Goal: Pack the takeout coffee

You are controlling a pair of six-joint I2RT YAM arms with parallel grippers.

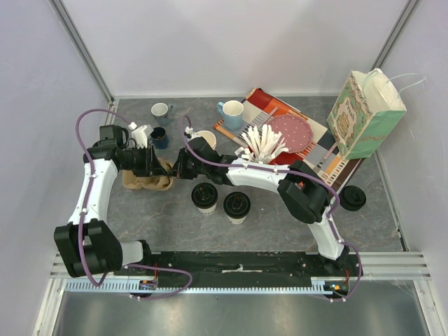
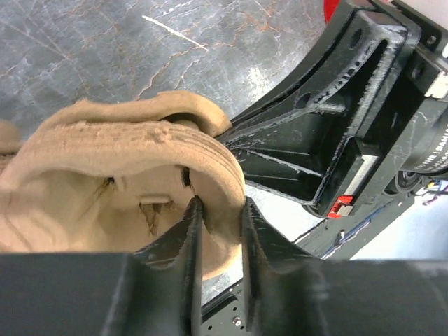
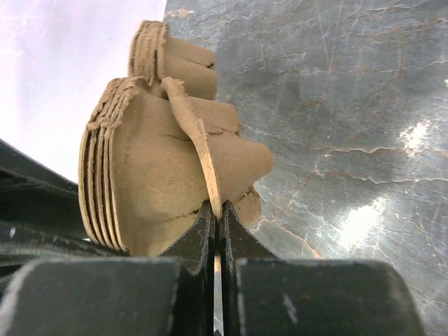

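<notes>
The left gripper (image 1: 159,166) and the right gripper (image 1: 179,168) are meeting nose to nose over a carrier stack (image 1: 142,181) of nested brown pulp trays, which is held up above the grey marbled worktop (image 1: 168,220).

In the left wrist view, the left gripper (image 2: 218,222) is closing narrowly on the carrier stack (image 2: 105,168). Its two dark fingers are straddling the curved rim of one cup pocket, one finger inside and one outside. The black frame of the right gripper (image 2: 329,140) is sitting just beyond that rim.

In the right wrist view, the right gripper (image 3: 217,217) is squeezing almost fully together on a thin torn flap standing up from the carrier stack (image 3: 154,168). The layered tray edges are showing just left of its fingertips.

Neither gripper is holding any coffee. Two takeout cups with black lids are standing upright on the worktop just behind the right gripper, toward the arm bases: one cup (image 1: 204,197) close by, the other cup (image 1: 236,206) touching or nearly touching it on the right. A third black lid (image 1: 352,198) is sitting well away to the right, near a green patterned paper bag (image 1: 365,112). Three mugs are standing beyond the grippers: a white mug (image 1: 161,110), a dark mug (image 1: 159,137) and a light blue mug (image 1: 231,112).
</notes>
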